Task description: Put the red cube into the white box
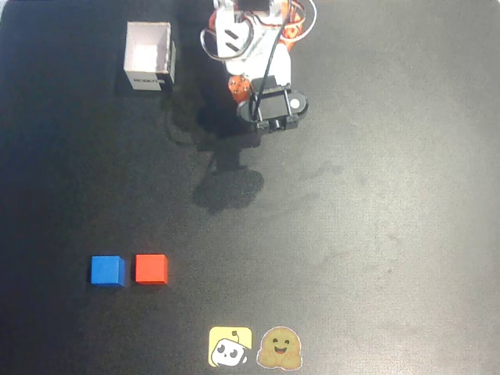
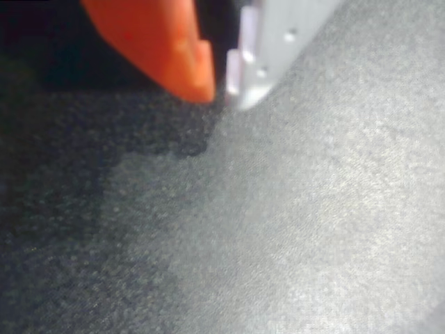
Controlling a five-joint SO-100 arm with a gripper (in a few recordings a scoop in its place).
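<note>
A dark matte desk (image 1: 391, 234) takes up the overhead view, its surface marked by faint smudges right of centre. The arm (image 1: 254, 47) enters from the top edge, white and orange with dark cables looping round it, and folds down over the upper middle of the desk. Its black wrist end sits just below the orange joint, and its shadow falls on the desk below and to the left of it.

The white box (image 1: 148, 56) stands at the upper left, left of the arm and apart from it. It is open at the top with a pale inside, and dark lettering shows on its lower side.

Two stickers lie at the bottom edge near the middle: a yellow sticker (image 1: 230, 347) with a small white figure, and just right of it a tan sticker (image 1: 280, 348) with a smiling face.

The red cube (image 1: 151, 269) sits on the desk at the lower left, well apart from the box and from the arm. A blue cube (image 1: 107, 270) of like size sits just left of it, with a narrow gap between them.

In the wrist view the tool (image 2: 221, 90) is at the top, one orange finger (image 2: 167, 49) and one white finger (image 2: 271, 49), their tips almost meeting with only a thin slit between them. It is closed and grips nothing. Below it lies grainy grey desk surface, darker at the left.
</note>
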